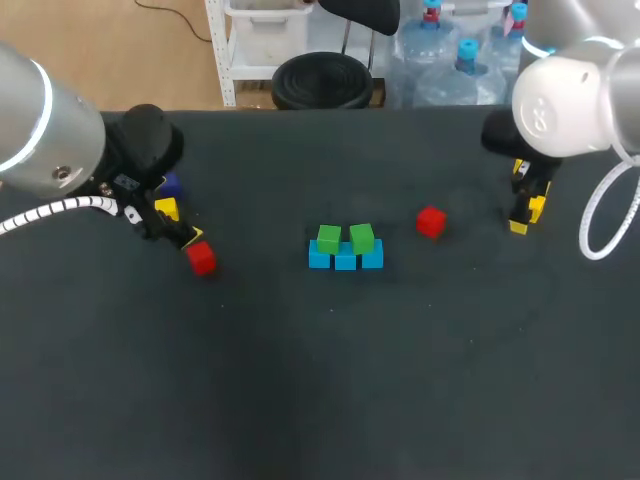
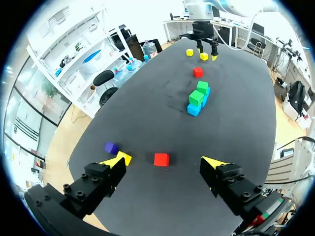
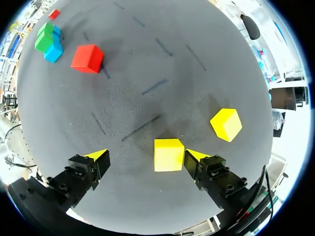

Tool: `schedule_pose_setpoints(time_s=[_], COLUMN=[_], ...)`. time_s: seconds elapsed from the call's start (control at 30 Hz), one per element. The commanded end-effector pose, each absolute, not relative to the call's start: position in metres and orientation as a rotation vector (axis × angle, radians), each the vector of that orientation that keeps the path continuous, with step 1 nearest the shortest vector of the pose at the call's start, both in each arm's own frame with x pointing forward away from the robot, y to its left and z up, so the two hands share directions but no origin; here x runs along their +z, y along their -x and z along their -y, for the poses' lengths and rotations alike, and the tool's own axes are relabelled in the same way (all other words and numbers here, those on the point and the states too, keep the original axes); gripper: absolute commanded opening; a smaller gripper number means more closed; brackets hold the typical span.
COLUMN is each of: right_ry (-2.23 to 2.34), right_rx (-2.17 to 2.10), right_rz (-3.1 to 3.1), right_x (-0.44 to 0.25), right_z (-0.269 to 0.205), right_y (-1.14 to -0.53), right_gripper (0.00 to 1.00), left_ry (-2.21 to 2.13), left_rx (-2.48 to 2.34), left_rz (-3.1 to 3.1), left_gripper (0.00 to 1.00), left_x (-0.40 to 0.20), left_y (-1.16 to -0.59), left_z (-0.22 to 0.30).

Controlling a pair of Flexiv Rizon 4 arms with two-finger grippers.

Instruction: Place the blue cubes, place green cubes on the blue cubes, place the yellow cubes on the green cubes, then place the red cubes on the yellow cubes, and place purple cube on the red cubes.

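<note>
Three blue cubes (image 1: 345, 259) lie in a row at the table's middle, with two green cubes (image 1: 345, 238) on top of them. My left gripper (image 2: 165, 164) hangs open over a red cube (image 2: 161, 159), which lies between its fingers untouched. A yellow cube (image 2: 124, 157) and a purple cube (image 2: 111, 147) lie just beside it. My right gripper (image 3: 146, 158) is open at the far right. A yellow cube (image 3: 168, 154) sits between its fingers, close to one fingertip. Another yellow cube (image 3: 226, 124) lies beside it. A second red cube (image 1: 430, 221) rests right of the stack.
The table (image 1: 330, 380) is a dark mat. Its far edge runs behind the cubes, and my right arm's white cable loop (image 1: 600, 225) hangs at the right edge.
</note>
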State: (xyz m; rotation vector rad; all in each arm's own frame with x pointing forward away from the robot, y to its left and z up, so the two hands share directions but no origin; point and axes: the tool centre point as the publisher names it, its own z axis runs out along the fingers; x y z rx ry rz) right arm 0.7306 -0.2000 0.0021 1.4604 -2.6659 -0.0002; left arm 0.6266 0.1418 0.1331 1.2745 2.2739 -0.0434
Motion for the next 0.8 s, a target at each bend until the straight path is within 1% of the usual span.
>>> schedule_pose_setpoints(time_s=[0.03, 0.47, 0.6, 0.8], right_ry=[-1.459, -1.452, -1.438, -1.527], right_rx=[-0.003, -0.039, 0.015, 0.031], right_rz=[2.667, 2.674, 2.654, 2.632], right_x=[0.001, 0.002, 0.003, 0.001], right_z=[0.201, 0.201, 0.202, 0.205], right_y=[-0.731, -0.734, -0.735, -0.741], right_gripper=[1.0, 1.0, 1.0, 1.0], left_ry=[-1.277, -1.277, -1.277, -1.277], left_rx=[-0.049, -0.049, -0.049, -0.049], left_rz=[-2.271, -2.271, -2.271, -2.271], left_gripper=[1.0, 1.0, 1.0, 1.0], left_x=[0.133, 0.133, 0.133, 0.133], left_y=[-0.627, -0.627, -0.627, -0.627], left_z=[-0.143, -0.143, -0.143, -0.143])
